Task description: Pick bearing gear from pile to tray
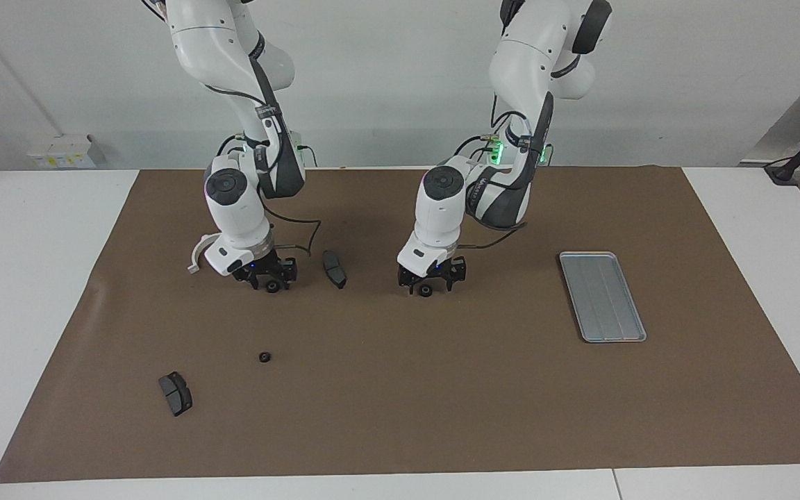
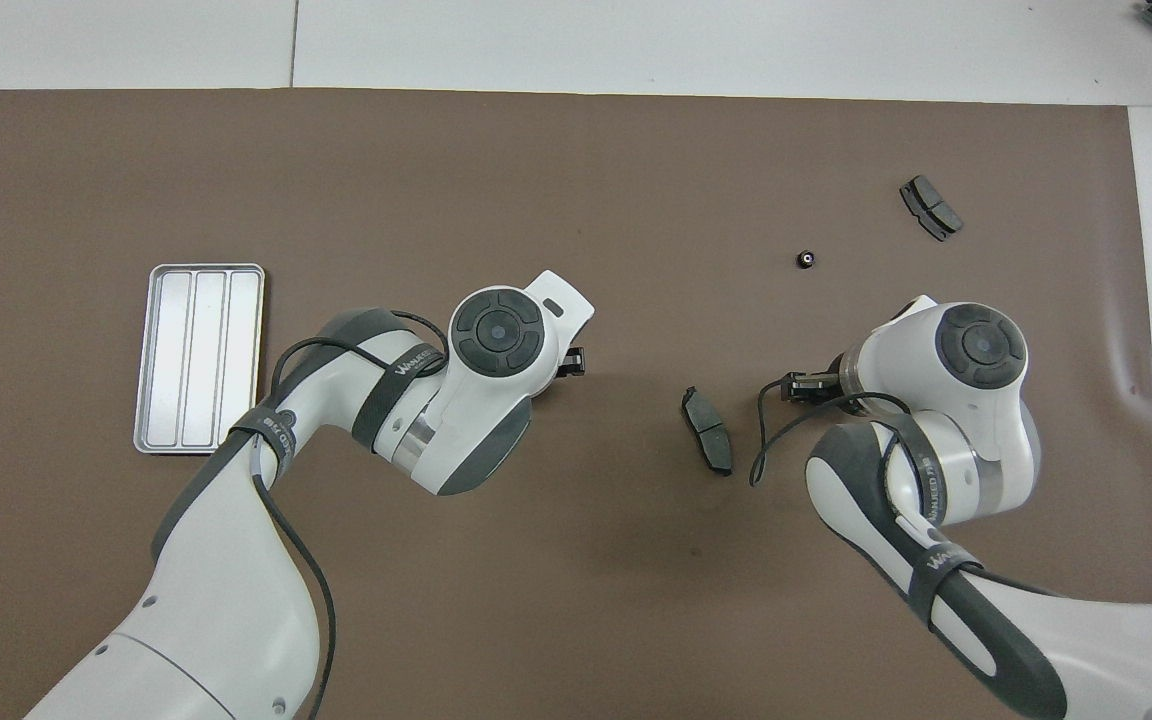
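Now both arms are at the grasp step. The left gripper (image 1: pixel 426 286) and right gripper (image 1: pixel 272 283) each straddle a small black gear on the mat; whether either grips, I cannot tell. Next: close, lift, carry to the empty tray (image 1: pixel 602 296).

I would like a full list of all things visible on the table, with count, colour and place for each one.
Mat: one, brown, covers the table's middle.
Tray: one, silver-grey, toward the left arm's end.
Gears: three, black; one under the left gripper, one under the right gripper, one alone farther from the robots.
Brake pads: two, dark grey; one between the two grippers, one farthest from the robots.
Bracket: one, white, curved, beside the right arm.
Left gripper: down over a gear.
Right gripper: down over a gear.
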Controlling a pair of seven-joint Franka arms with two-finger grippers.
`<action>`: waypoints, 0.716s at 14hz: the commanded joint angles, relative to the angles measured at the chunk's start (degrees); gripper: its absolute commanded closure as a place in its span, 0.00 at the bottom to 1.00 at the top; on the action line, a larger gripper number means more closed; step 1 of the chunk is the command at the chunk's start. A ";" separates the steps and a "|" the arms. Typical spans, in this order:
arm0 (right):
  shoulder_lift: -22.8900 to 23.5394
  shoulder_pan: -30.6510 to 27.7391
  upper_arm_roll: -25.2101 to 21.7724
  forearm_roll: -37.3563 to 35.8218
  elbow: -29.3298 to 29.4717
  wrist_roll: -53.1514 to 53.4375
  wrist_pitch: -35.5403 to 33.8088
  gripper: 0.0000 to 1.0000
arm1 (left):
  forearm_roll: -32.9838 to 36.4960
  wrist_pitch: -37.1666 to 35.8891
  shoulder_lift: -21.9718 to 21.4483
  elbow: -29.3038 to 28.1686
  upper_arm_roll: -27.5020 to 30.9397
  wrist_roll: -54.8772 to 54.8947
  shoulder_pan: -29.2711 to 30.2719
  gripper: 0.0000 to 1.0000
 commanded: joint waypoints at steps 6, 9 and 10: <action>-1.74 -0.39 0.57 1.88 -0.52 -0.23 0.92 1.00 | 1.03 3.40 0.56 -2.13 0.65 0.21 -1.81 0.55; -1.65 -0.39 0.48 1.80 2.38 -0.32 -0.65 1.00 | 1.03 2.44 0.47 -2.13 0.65 0.21 -1.81 0.76; -1.57 -0.30 0.48 1.88 3.43 -0.23 -1.71 1.00 | 1.03 2.35 0.47 -2.13 0.57 0.21 -1.81 0.82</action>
